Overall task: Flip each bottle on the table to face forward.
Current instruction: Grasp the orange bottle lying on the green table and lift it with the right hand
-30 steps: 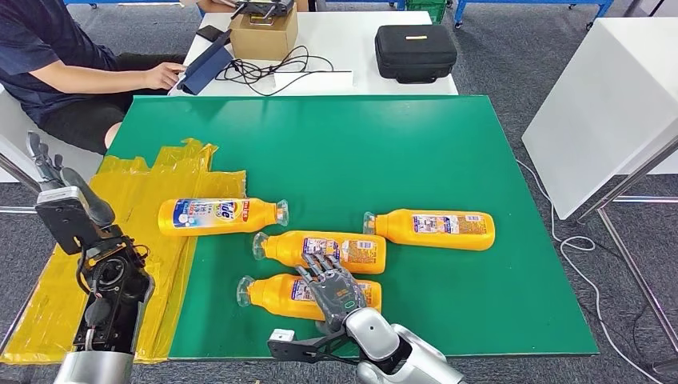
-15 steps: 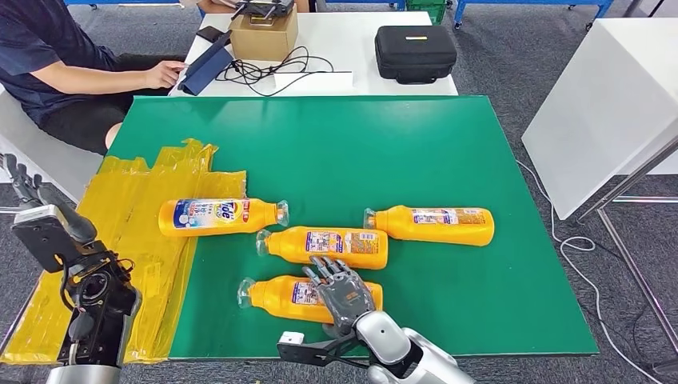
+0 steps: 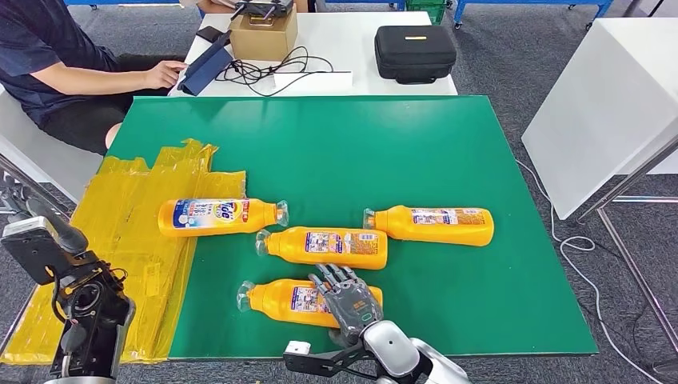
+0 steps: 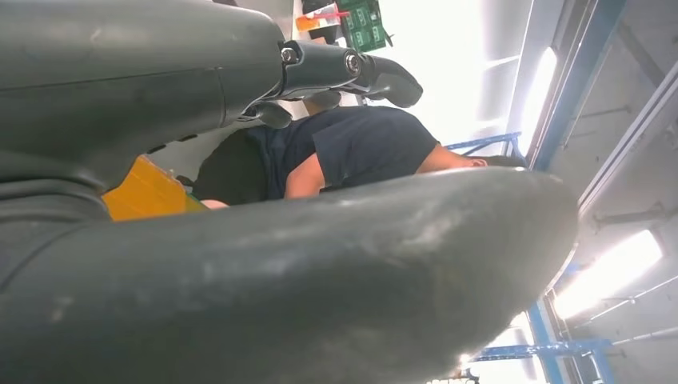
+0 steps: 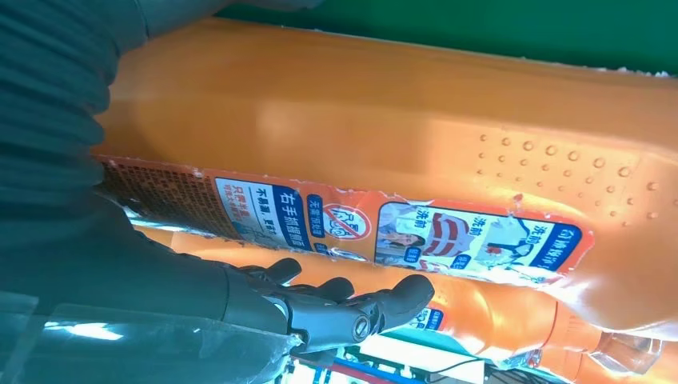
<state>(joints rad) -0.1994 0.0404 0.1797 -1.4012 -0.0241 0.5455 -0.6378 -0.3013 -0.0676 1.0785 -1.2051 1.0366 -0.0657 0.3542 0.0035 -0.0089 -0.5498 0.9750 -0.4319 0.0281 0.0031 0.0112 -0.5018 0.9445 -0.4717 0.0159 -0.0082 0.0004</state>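
Several orange bottles lie on their sides on the green table [image 3: 448, 144]. One bottle [image 3: 220, 216] at the left shows its blue front label. The middle bottle [image 3: 324, 247] and the right bottle [image 3: 432, 225] show back labels. On the nearest bottle [image 3: 280, 298], whose back label is up, my right hand [image 3: 349, 298] rests with its fingers stretched flat. The right wrist view has that bottle [image 5: 416, 136] close under the palm and the fingers [image 5: 360, 312] straight. My left hand [image 3: 25, 210] hangs off the table's left side, holding nothing, with its thumb [image 4: 320, 264] and fingers [image 4: 352, 68] apart.
Yellow plastic sheet [image 3: 136, 208] covers the table's left part. A seated person [image 3: 56, 64] is at the far left, by a white table carrying a cardboard box [image 3: 264, 36], cables and a black case [image 3: 416, 52]. Another white table [image 3: 608, 104] stands to the right.
My left arm has dropped lower and swung out to the left. My right hand has slid back a little toward the near edge, along the nearest bottle.
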